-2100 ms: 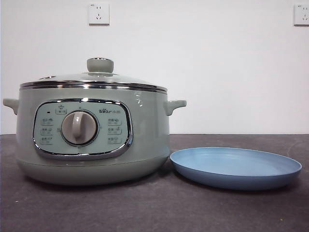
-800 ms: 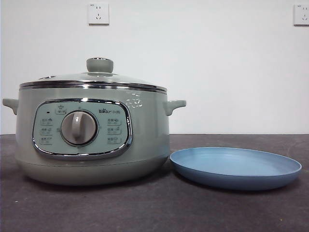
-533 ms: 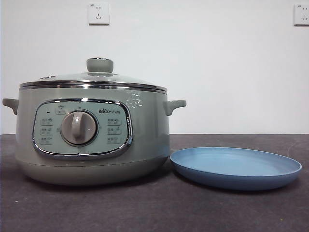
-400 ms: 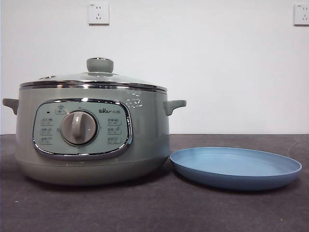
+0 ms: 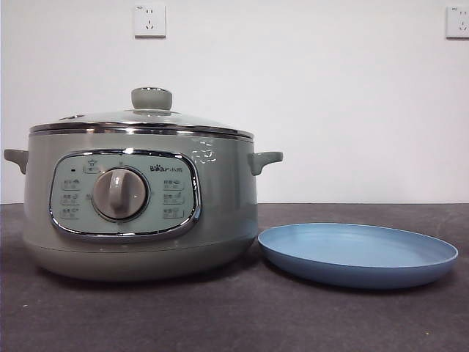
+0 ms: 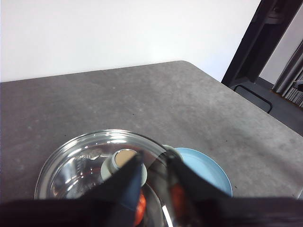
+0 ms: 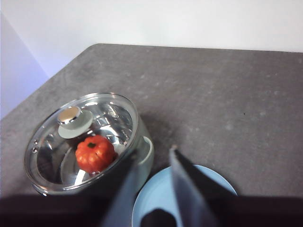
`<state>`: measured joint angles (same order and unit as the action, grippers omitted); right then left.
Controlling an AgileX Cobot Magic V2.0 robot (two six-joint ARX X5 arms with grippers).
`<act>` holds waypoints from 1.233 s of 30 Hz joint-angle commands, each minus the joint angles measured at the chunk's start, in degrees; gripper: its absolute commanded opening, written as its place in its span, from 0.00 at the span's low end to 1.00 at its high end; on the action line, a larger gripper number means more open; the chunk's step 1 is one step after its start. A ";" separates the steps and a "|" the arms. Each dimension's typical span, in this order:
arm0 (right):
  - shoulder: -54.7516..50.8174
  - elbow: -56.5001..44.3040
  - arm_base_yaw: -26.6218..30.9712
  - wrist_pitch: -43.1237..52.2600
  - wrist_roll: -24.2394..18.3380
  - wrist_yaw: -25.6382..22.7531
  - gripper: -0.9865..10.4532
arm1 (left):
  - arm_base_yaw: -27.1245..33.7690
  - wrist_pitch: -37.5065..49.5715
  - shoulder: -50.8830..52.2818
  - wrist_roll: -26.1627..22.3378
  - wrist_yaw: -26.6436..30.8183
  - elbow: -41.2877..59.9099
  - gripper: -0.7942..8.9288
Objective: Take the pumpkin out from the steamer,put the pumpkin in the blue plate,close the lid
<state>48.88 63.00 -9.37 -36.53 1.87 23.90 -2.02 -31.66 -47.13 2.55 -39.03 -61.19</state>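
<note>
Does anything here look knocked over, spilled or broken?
Nothing stands out. The lid sits level on the steamer, the pumpkin shows whole through the glass, and the blue plate lies flat and bare beside the pot. Both grippers, left and right, hang open above.

Front view: the pumpkin is hidden inside the steamer (image 5: 139, 202). Left wrist view: left pincer (image 6: 154, 163) jaws, blurred, cover part of the lid (image 6: 85, 163) and blue plate (image 6: 208, 170). Right wrist view: right pincer (image 7: 151, 156) jaws blurred; plate cut off by the picture's edge.
</note>
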 commanded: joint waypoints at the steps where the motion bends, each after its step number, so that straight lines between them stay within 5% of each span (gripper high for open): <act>1: 0.68 0.17 -0.13 -0.17 -0.55 0.00 0.63 | 0.04 -0.31 0.00 -0.44 -0.04 0.00 0.57; 10: 0.81 0.17 -0.22 -0.22 0.20 0.13 0.64 | -4.57 3.82 -4.66 3.67 2.40 0.00 0.57; 20: 1.38 0.17 -1.33 -0.48 0.20 0.11 0.63 | -16.63 7.85 -16.57 3.17 15.50 -0.04 0.57; 27: 1.38 0.17 -1.64 -1.53 0.17 0.00 0.63 | -20.57 10.12 -23.45 -0.09 24.24 -0.04 0.56; 37: 1.38 0.17 -1.64 -1.75 0.17 0.02 0.63 | -22.12 11.69 -29.77 -4.44 27.08 -0.04 0.56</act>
<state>50.28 63.00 -10.87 -38.54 1.96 23.99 -23.84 -20.75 -76.40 0.01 -12.12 -61.19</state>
